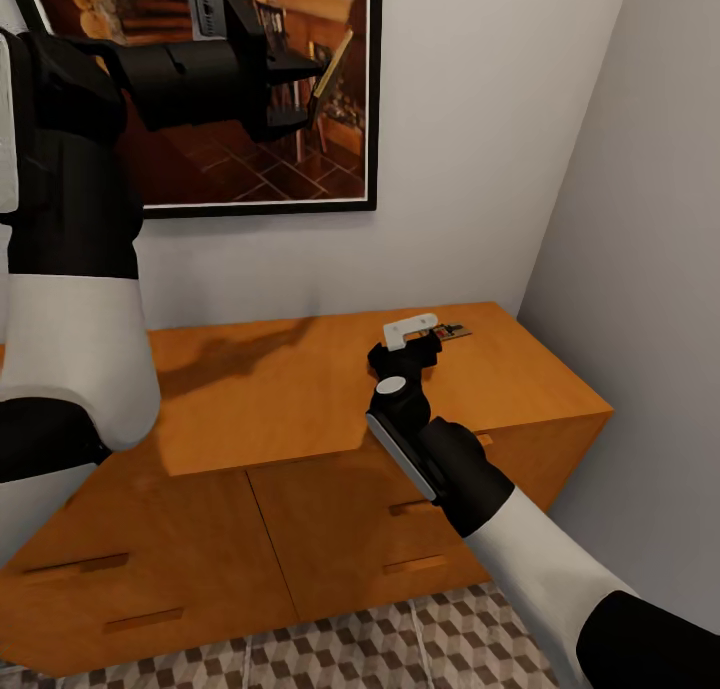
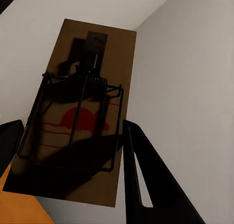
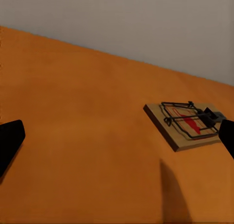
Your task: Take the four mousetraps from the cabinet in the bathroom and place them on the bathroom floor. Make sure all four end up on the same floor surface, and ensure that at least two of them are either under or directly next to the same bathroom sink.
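My left gripper is raised high in front of the framed picture and is shut on a mousetrap, a tan board with a dark wire spring and a red print. A second mousetrap lies flat on the orange-brown cabinet, near the back right of its top. My right gripper hovers just short of that trap with its fingers spread open and the trap ahead, nearer one fingertip. A strip of cube-patterned bathroom floor shows below the cabinet. The sink is out of view.
A large dark-framed picture hangs on the white wall behind the cabinet. A side wall closes the corner just right of the cabinet. Drawer fronts with slim handles face me.
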Controlling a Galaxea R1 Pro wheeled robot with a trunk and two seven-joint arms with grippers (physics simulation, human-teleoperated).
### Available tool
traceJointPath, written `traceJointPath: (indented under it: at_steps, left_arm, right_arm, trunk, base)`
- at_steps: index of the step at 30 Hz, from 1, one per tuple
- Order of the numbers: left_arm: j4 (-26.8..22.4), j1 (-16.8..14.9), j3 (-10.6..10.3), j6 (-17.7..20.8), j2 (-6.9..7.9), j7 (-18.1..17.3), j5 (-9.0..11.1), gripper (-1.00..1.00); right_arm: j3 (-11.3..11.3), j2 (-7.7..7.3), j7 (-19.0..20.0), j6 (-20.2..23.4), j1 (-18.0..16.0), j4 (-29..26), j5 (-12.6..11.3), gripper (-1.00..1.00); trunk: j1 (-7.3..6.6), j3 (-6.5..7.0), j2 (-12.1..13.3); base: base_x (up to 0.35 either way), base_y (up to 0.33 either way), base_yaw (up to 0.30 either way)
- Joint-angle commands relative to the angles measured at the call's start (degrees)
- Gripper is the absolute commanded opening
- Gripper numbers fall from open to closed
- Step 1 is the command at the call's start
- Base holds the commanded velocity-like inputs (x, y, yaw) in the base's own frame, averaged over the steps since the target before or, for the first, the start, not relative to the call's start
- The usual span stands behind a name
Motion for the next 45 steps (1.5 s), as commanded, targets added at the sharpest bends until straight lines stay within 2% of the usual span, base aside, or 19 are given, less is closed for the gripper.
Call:
traceJointPath:
  at_steps: [1, 14, 38, 41, 45]
  left_arm:
    - [0.3, 0.0, 0.0, 0.1, -0.02, 0.5, 0.4, -1.00]
    - [-0.1, 0.1, 0.2, 0.2, 0.94, 0.4, 0.1, -1.00]
    - [-0.4, 0.1, 0.1, 0.2, 0.00, -0.2, 0.3, -1.00]
    - [-0.4, 0.1, 0.0, 0.2, -0.03, -0.2, 0.4, -1.00]
    - [-0.4, 0.1, -0.1, 0.2, -0.60, -0.2, 0.3, -1.00]
  right_arm:
    - [0.1, 0.00, -0.6, 0.2, 0.1, -0.1, -0.5, 1.00]
    - [0.2, 0.04, -0.8, 0.2, 0.3, -0.2, -0.4, 1.00]
    - [0.2, 0.07, -0.8, 0.2, 0.3, -0.3, -0.4, 1.00]
    - [0.1, 0.06, -0.9, 1.7, 0.3, -0.3, -0.3, 1.00]
    - [0.0, -0.03, -0.9, 7.1, 0.2, -1.2, -0.1, 1.00]
  trunk:
    - [-0.01, -0.05, 0.0]
    - [-0.01, -0.05, 0.0]
    - [-0.01, -0.05, 0.0]
    - [-0.01, -0.05, 0.0]
    - [-0.01, -0.05, 0.0]
  base:
    - [0.000, 0.000, 0.000]
    - [0.000, 0.000, 0.000]
    - [0.000, 0.000, 0.000]
    - [0.000, 0.000, 0.000]
    - [0.000, 0.000, 0.000]
